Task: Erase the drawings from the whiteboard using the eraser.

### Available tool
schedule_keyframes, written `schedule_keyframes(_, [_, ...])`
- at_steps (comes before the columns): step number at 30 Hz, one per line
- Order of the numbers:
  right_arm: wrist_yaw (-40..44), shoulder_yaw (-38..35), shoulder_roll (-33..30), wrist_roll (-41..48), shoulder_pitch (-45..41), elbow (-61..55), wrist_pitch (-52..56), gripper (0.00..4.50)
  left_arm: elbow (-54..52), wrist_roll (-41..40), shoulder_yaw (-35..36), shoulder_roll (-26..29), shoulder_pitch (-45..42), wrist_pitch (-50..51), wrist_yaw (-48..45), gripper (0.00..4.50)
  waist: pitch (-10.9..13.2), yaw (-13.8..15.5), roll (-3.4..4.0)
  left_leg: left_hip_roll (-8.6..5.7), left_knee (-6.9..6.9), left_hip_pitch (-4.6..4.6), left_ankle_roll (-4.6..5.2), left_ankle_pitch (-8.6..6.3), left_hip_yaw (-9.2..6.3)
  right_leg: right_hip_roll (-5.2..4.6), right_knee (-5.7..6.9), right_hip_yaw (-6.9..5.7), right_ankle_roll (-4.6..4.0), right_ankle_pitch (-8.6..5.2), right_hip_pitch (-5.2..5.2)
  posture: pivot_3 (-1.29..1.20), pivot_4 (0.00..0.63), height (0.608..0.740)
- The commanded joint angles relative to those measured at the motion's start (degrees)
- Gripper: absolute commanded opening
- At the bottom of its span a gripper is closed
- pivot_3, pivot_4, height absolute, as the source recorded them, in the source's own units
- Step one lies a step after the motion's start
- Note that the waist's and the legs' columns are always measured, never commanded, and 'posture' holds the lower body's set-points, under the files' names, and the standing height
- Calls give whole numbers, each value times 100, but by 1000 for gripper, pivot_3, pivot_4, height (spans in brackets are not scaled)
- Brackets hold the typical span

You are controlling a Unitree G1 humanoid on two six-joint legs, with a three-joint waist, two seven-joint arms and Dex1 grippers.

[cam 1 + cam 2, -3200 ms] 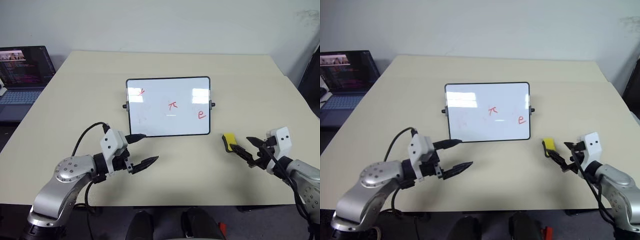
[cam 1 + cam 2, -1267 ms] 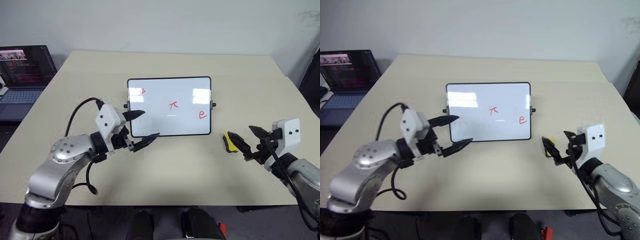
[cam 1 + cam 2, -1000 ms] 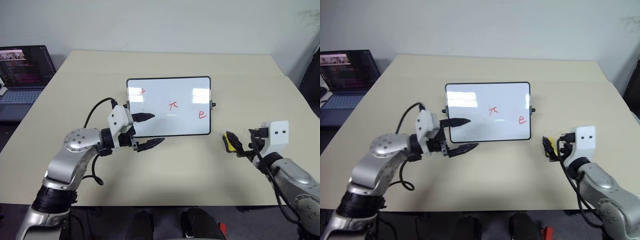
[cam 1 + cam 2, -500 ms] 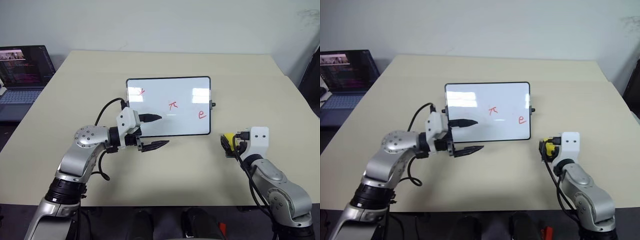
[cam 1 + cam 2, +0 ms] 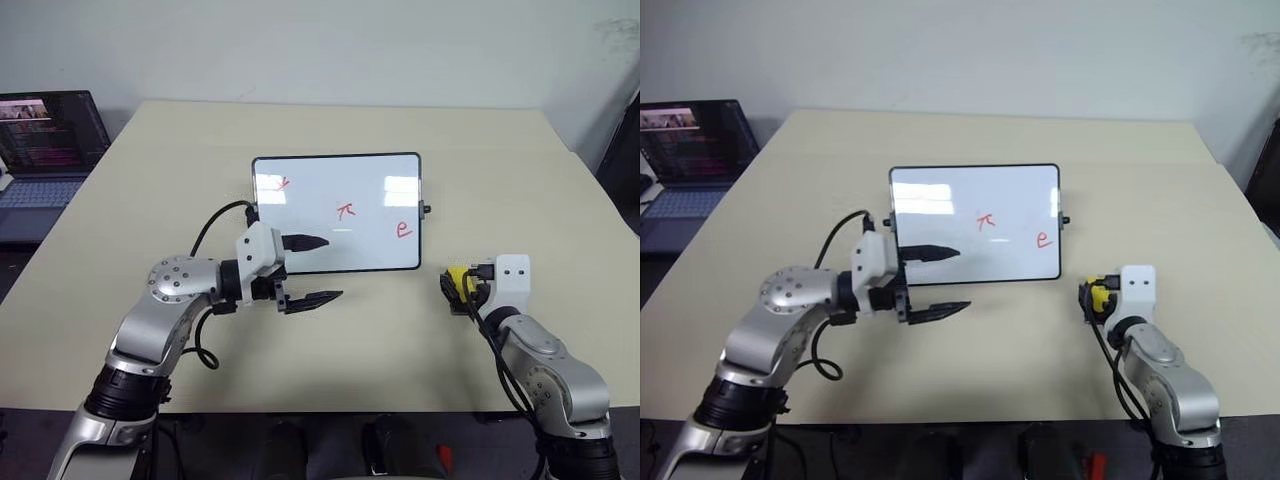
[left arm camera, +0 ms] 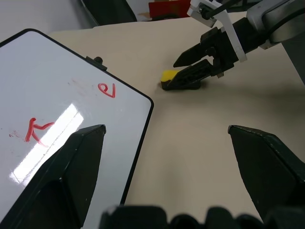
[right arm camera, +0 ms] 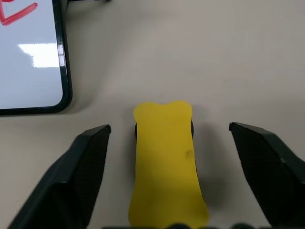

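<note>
Both sets of jaws stand apart, the right pair straddling the eraser without pinching it.

On the right, the right gripper (image 7: 164,179) is low over the counter (image 5: 330,360), one black finger on each side of the yellow eraser (image 7: 167,162), with a clear gap between each finger and the block, which lies flat on the counter just beside the whiteboard's (image 5: 336,212) lower right corner. The left gripper (image 5: 315,270) points across toward the right at the board's lower left part, its jaws spread wide and holding nothing; one finger lies over the white surface, the other over the counter in front of the frame. All three red drawings (image 5: 345,211) are on the board: a squiggle at upper left, a pi-like sign in the middle, an e-like loop at lower right. A laptop (image 5: 45,160) sits open beyond the counter's far left edge.
</note>
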Motion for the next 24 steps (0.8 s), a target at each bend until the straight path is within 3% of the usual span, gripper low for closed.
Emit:
schedule_keyframes(1, [135,-122,8,-100,-122,1,-122,3206,-223,-47,172,79,10,-37,28,4500,0,2,0,0,0,0,0,0,0,0,0,0,0,0,0,0,150,740])
schedule_keyframes(6, [219,-117,51,-281,-226,194,-198,1407,-227,-39,196,84,50,-31,65,4500,0,2,0,0,2,0,0,0,1,-1,1,1,0,0,0,0,150,740])
schedule_keyframes(7, [226,-118,58,-303,-237,210,-205,1223,-229,-40,198,85,55,-29,72,4500,0,2,0,0,1,0,0,0,1,-1,1,1,0,0,0,0,150,740])
schedule_keyframes(17, [622,-230,-119,-292,32,-342,-112,1203,-525,-70,208,121,520,417,387,4500,0,4,1,2,1,0,0,0,-1,-2,1,1,0,0,0,0,150,740])
schedule_keyframes(24, [1242,107,-681,-368,114,-840,9,1201,-756,-212,329,85,665,780,611,4500,0,4,1,2,3,4,0,0,-3,-2,9,0,0,0,2,0,150,740])
